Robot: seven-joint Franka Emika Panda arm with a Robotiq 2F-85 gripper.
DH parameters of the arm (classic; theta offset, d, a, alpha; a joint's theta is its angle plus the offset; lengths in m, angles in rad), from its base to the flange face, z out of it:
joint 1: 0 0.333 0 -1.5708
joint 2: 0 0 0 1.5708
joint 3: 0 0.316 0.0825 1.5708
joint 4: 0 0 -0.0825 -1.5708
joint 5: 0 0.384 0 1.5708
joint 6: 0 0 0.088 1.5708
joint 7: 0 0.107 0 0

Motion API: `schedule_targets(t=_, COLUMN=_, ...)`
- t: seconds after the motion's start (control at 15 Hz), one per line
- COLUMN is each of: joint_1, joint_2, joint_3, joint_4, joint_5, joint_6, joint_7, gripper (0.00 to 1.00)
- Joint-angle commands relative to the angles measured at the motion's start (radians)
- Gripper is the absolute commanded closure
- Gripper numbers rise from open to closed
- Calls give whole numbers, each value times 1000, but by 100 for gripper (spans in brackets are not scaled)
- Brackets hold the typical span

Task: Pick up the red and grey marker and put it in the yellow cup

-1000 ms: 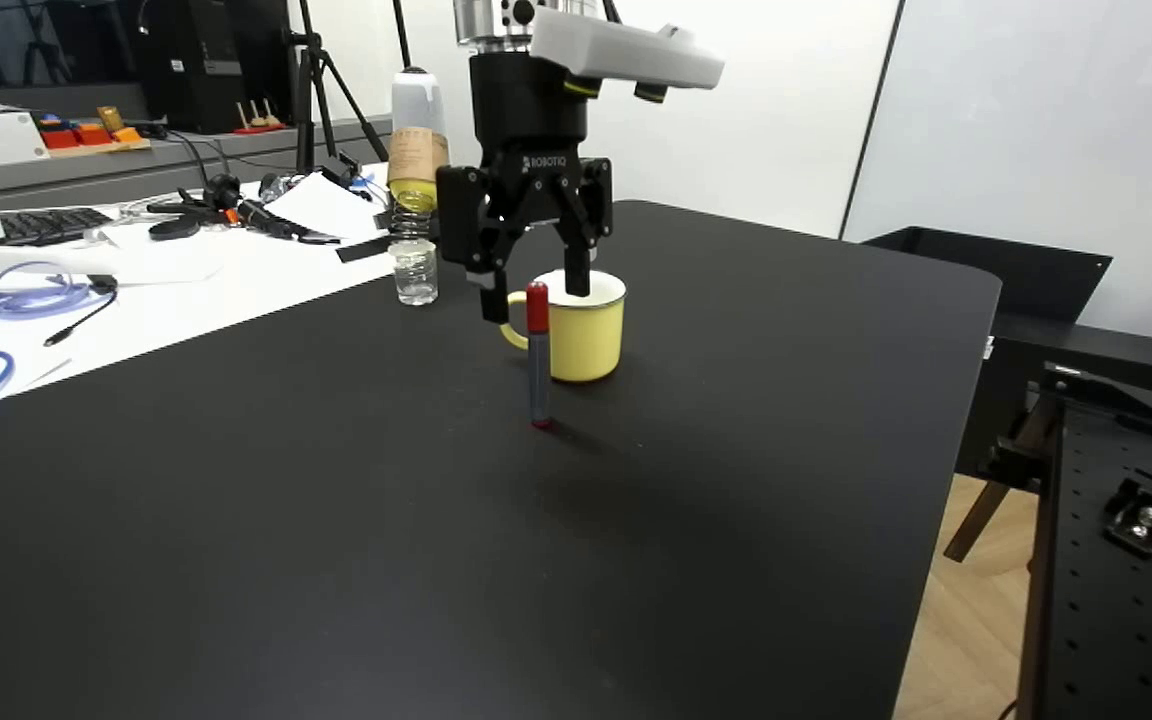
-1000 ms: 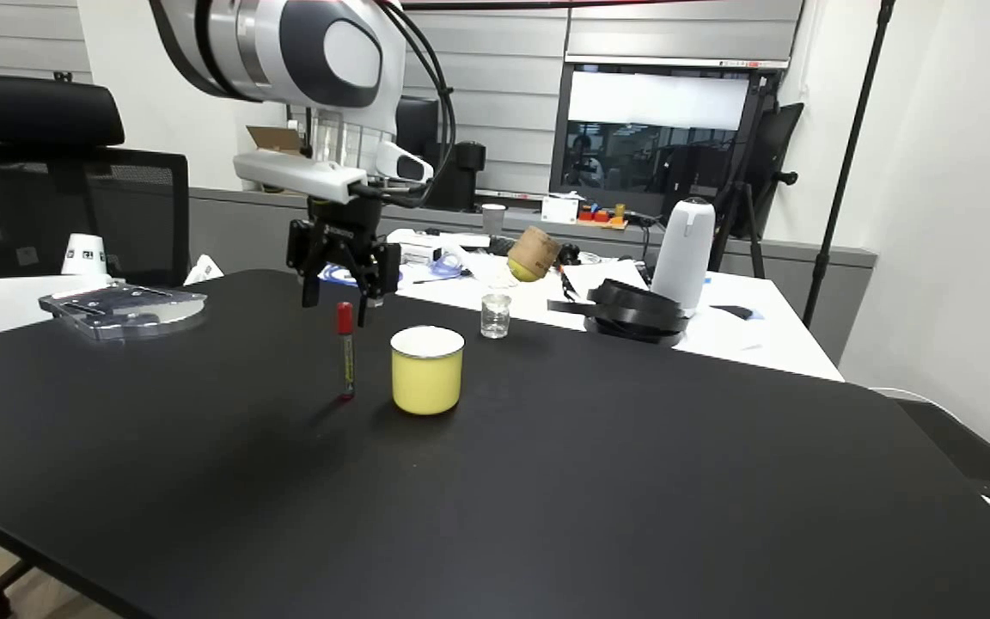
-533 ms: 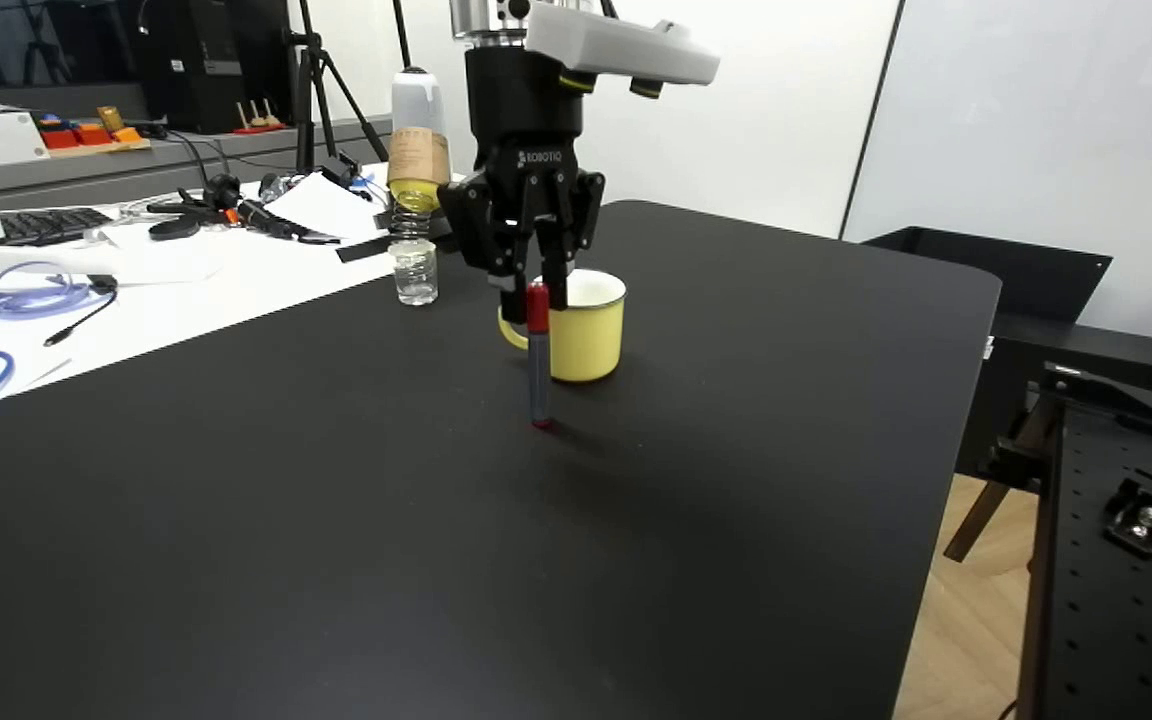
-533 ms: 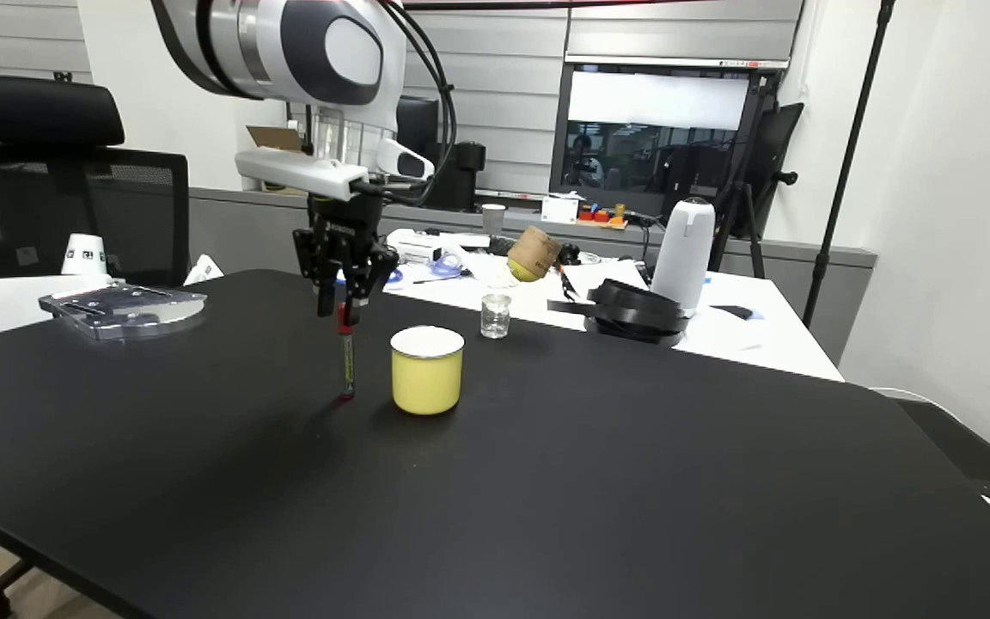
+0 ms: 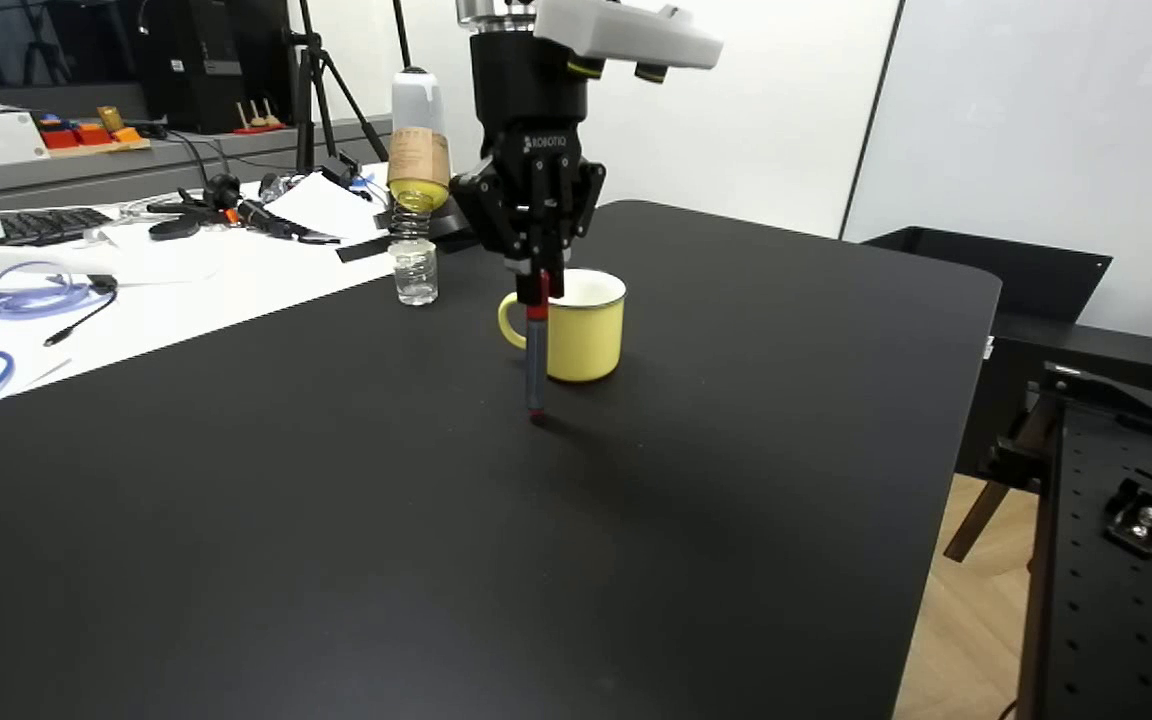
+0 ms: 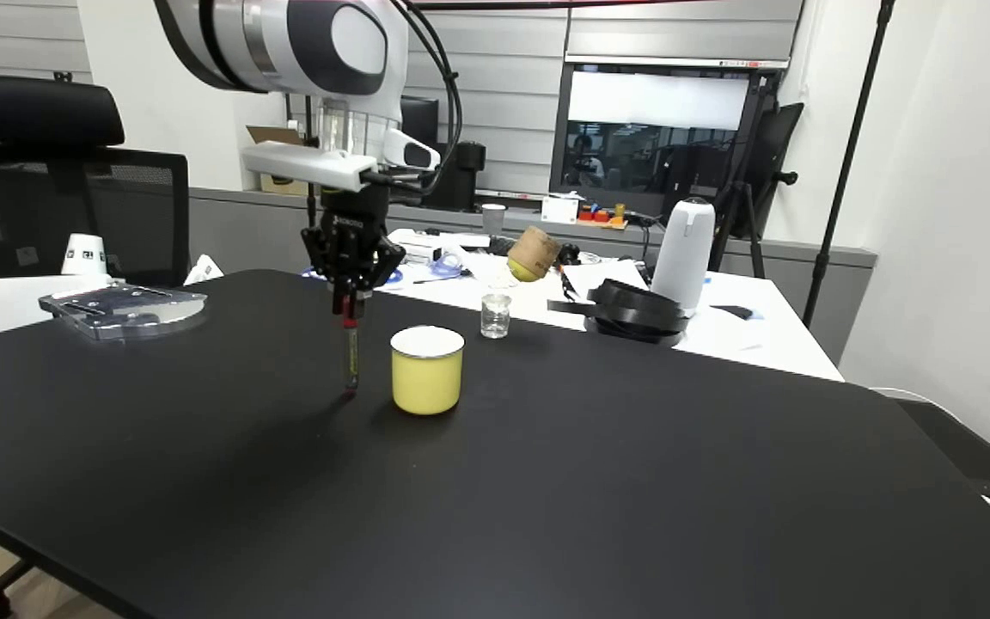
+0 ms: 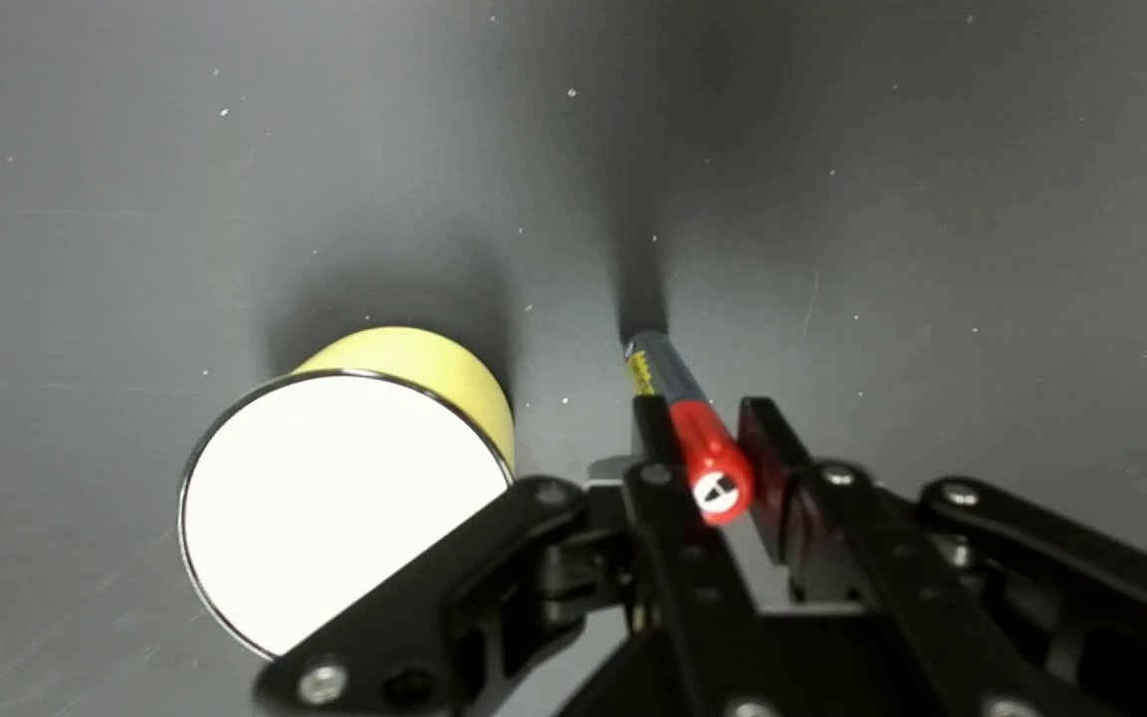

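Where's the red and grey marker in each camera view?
In an exterior view, red and grey marker near centre, in front of the yellow mug.
In an exterior view, marker left of centre, left of the mug.
Wrist view: marker right of centre, right of the mug.
Shared landmark: the yellow mug.

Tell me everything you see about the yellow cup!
The yellow cup is round, maybe enamelled metal, with a dark rim and looped handle. Its inside is bright white, too glary to show contents. It stands upright on the black table, beside the marker but apart. Only the table seems to touch it.
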Motion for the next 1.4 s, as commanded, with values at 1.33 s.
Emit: schedule_targets(t=1.33, joint_1=-74, joint_2=-169, joint_3=-53, joint_4=32, joint_5=-63, joint_6=-81, joint_7=109, gripper=95)
